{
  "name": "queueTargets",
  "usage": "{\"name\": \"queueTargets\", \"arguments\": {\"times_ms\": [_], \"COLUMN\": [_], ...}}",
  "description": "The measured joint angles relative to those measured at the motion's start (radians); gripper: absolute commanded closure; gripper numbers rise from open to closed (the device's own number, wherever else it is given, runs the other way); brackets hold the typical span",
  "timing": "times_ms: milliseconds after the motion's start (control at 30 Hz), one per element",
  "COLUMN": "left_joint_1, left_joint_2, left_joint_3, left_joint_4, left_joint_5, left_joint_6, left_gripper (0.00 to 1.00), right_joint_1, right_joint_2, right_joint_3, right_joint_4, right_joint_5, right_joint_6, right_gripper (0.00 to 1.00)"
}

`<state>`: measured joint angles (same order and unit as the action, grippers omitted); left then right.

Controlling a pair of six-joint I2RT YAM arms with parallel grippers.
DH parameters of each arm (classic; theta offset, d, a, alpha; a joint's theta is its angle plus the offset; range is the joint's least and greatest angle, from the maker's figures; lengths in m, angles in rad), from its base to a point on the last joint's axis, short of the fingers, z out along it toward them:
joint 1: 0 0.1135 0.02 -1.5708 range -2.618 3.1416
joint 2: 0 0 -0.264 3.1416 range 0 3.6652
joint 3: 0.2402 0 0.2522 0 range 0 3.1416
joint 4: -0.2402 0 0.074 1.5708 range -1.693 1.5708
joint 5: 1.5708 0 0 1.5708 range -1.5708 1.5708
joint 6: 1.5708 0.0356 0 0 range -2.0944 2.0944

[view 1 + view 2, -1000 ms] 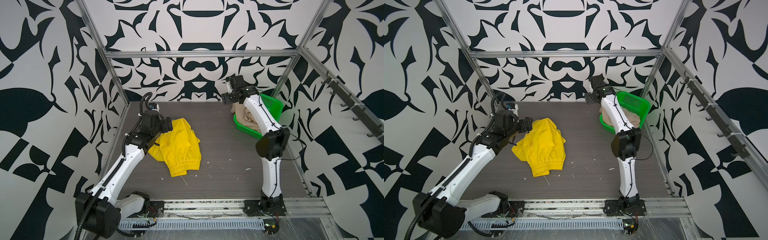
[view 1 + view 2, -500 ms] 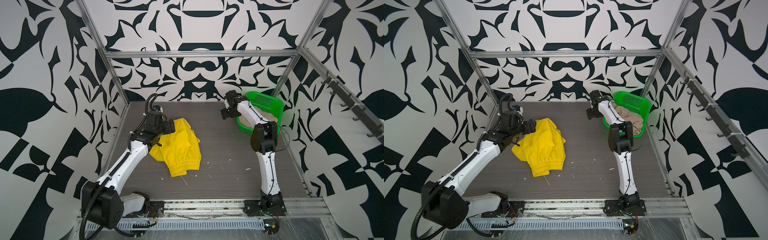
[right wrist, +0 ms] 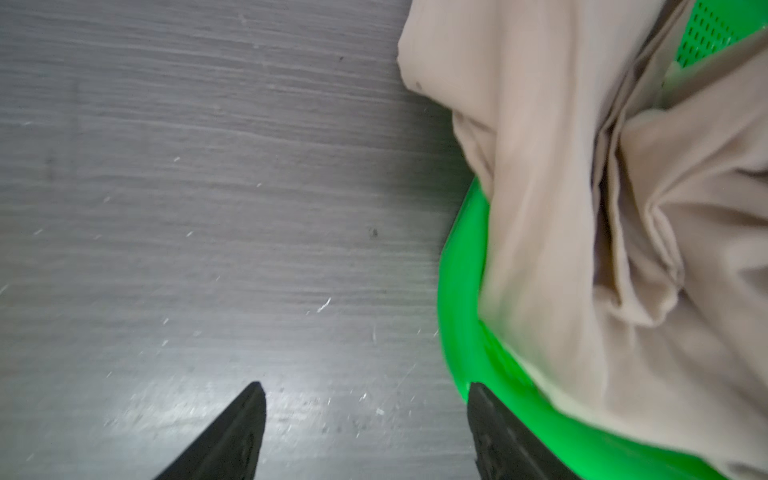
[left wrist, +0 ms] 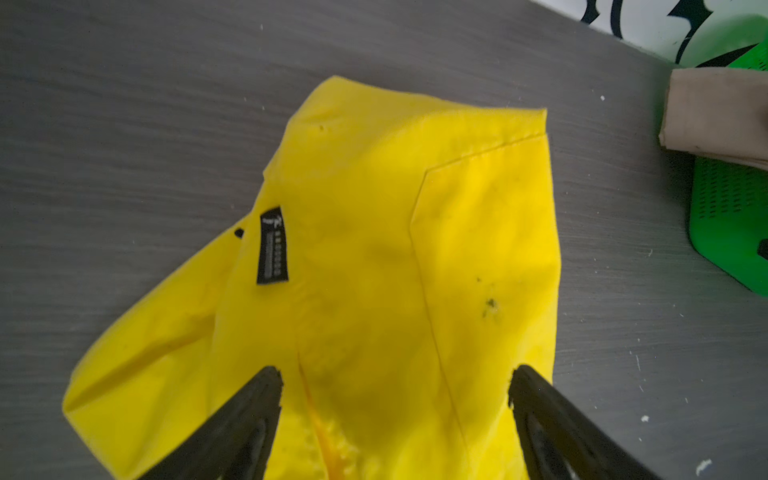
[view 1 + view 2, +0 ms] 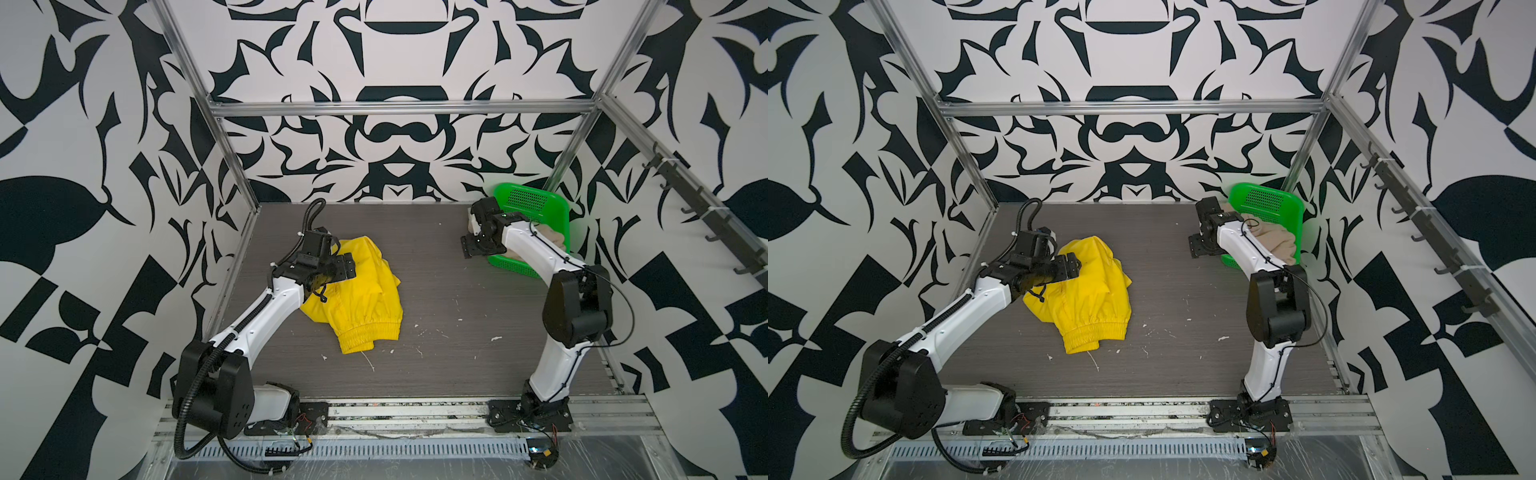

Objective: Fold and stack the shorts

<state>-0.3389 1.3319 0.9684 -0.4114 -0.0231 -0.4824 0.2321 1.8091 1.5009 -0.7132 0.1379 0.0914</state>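
Your left gripper (image 4: 395, 382) gapes over the crumpled yellow shorts (image 5: 357, 291), left of centre. Your right gripper (image 3: 365, 390), also apart, hangs beside the beige shorts (image 5: 1277, 245) in the far-right basket (image 5: 528, 203). Pinch stacked layers and you likely bunch them.

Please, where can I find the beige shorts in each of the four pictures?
Top view: beige shorts at the far right, behind the right arm.
Top view: beige shorts, same far-right spot.
Left wrist: beige shorts beyond the yellow shorts.
Right wrist: beige shorts, large, draped over the rim.
Shared landmark: the green basket holding them.
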Motion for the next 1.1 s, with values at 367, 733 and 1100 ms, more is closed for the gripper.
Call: {"name": "queueTargets", "arguments": {"times_ms": [367, 733, 1100], "left_joint_1": [0.0, 0.0, -0.002], "left_joint_2": [-0.357, -0.366, -0.309], "left_joint_3": [-0.285, -0.457, -0.19], "left_joint_4": [-0.095, -0.033, -0.085], "left_joint_5": [0.179, 0.28, 0.319], "left_joint_6": [-0.327, -0.443, -0.343], "left_gripper": [0.12, 0.47, 0.77], "right_joint_1": [0.406, 0.687, 0.756], "right_joint_2": [-0.356, -0.393, -0.407], "right_joint_3": [-0.325, -0.598, -0.649], "right_joint_4": [0.283, 0.565, 0.682], "right_joint_5": [-0.095, -0.134, -0.098], "right_joint_6": [-0.048, -0.089, -0.145], "right_gripper": [0.19, 0.21, 0.22]}}
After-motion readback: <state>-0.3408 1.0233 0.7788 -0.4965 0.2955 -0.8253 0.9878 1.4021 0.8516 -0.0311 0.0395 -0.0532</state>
